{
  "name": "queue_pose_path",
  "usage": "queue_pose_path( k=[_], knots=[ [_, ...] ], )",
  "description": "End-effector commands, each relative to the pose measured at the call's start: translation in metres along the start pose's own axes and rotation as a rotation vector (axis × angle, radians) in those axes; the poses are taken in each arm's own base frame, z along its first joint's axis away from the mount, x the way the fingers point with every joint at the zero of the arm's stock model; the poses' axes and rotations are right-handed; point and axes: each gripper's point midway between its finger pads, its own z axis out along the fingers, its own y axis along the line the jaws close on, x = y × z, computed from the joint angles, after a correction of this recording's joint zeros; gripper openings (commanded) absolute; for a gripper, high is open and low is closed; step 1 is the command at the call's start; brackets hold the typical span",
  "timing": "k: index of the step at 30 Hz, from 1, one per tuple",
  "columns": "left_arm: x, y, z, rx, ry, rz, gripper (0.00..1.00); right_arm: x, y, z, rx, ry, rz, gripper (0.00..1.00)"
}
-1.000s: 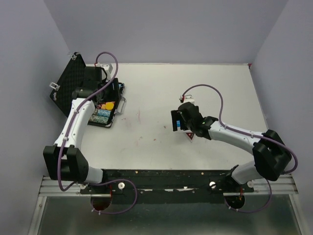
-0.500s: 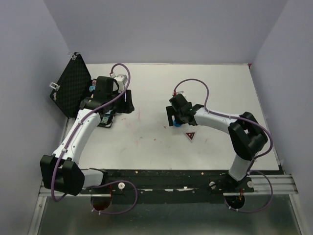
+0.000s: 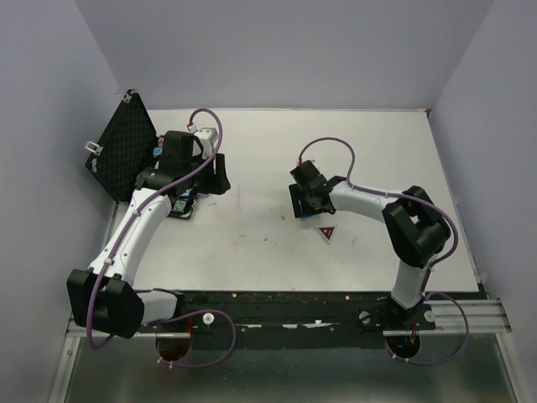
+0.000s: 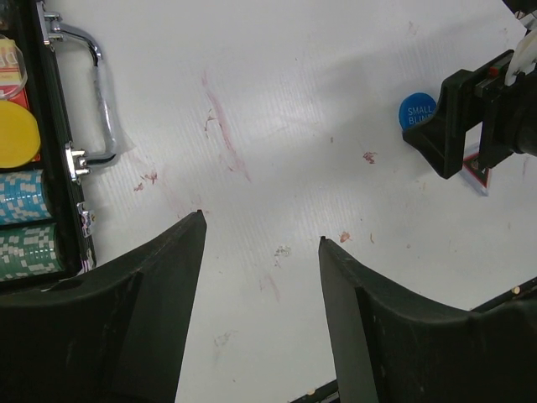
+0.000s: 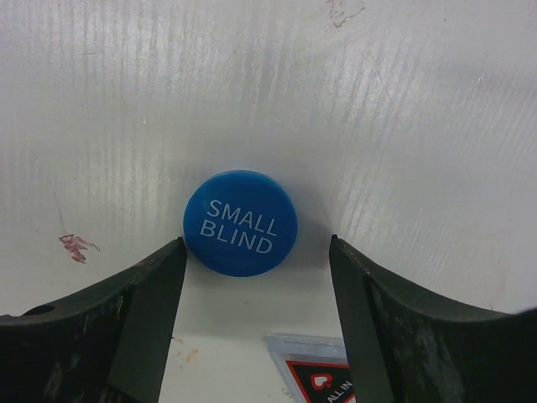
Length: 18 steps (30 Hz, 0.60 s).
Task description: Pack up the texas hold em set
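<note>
The black case lies open at the far left, its foam lid propped up. Its tray holds a yellow disc and blue and green chip stacks. My left gripper is open and empty over bare table just right of the case's silver handle; it also shows in the top view. My right gripper is open, with its jaws on either side of the blue "SMALL BLIND" disc, which lies flat on the table. The dark triangular token lies just near of it.
Reddish stains mark the white table between the arms. Grey walls enclose the table at the back and sides. The black rail with the arm bases runs along the near edge.
My left gripper has shifted slightly right and nearer, staying at the same height. My right gripper has moved down around the blue disc.
</note>
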Motion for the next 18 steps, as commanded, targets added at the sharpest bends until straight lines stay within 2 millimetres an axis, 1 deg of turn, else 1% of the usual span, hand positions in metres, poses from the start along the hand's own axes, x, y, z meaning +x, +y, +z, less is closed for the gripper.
queue_pose_path(
  k=[1, 9, 13, 18],
  knots=[
    [-0.0075, -0.0077, -0.0065, 0.028, -0.034, 0.010, 0.69, 0.0031, 0.0049, 0.0040, -0.019, 0.037, -0.020, 0.76],
    [-0.0067, -0.0085, -0.0048, 0.033, -0.028, 0.008, 0.69, 0.0019, 0.0068, 0.0088, -0.020, 0.044, -0.034, 0.70],
    [-0.0061, -0.0083, -0.0045, 0.033, -0.027, 0.008, 0.69, 0.0040, 0.0088, 0.0119, -0.034, 0.058, -0.027, 0.67],
    [-0.0067, -0.0087, -0.0048, 0.034, -0.028, 0.008, 0.69, 0.0097, 0.0065, 0.0137, -0.033, 0.082, -0.013, 0.65]
  ],
)
